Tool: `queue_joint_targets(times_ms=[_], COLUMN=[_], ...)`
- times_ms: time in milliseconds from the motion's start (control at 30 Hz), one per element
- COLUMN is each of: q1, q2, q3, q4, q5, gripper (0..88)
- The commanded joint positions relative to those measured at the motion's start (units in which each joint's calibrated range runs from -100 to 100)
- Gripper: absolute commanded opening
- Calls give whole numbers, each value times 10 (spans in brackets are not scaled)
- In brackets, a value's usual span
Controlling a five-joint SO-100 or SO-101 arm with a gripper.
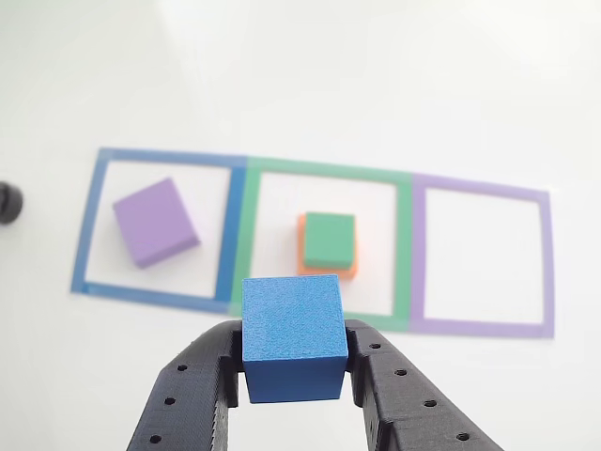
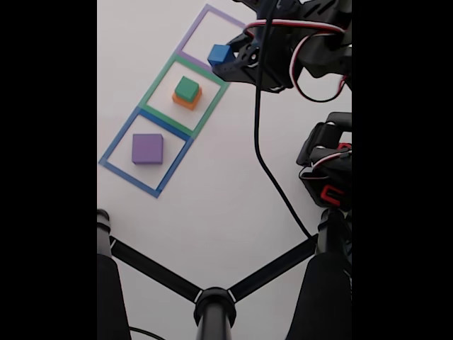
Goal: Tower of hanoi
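Between the black fingers of the gripper (image 1: 294,362), at 6 o'clock in the other view, the blue cube (image 1: 294,338) is held clamped by two opposite side faces, clear of the table (image 1: 300,75). In the fixed view the same cube (image 2: 219,54) is carried at the gripper (image 2: 225,58), near the border between the green outline (image 2: 160,83) and the purple outline (image 2: 188,37). The blocks are judged to be light, stiff and matte, so little slip is expected; each is best taken by two parallel flat sides, squarely, since a skewed hold on a corner could twist it. The purple block (image 1: 155,222), largest and flattest, lies slightly rotated inside the blue outline (image 1: 86,225) at 9 o'clock. The green block (image 1: 330,240) is stacked on the orange block (image 1: 302,254) inside the green outline (image 1: 404,244), near the centre. The purple outline (image 1: 545,263) at 3 o'clock is seen without a block. All faces look plain, with crisp edges and a fine grainy surface on the cube.
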Motion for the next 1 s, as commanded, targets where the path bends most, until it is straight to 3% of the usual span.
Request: queue_joint_targets(times_ms=[0, 600, 767, 967], q1=[-32, -147, -154, -159], q2=[-8, -8, -15, -25], q3=[-71, -31, 130, 379], q4=[44, 21, -109, -375], q5=[0, 0, 0, 0], gripper=[1, 1, 1, 1])
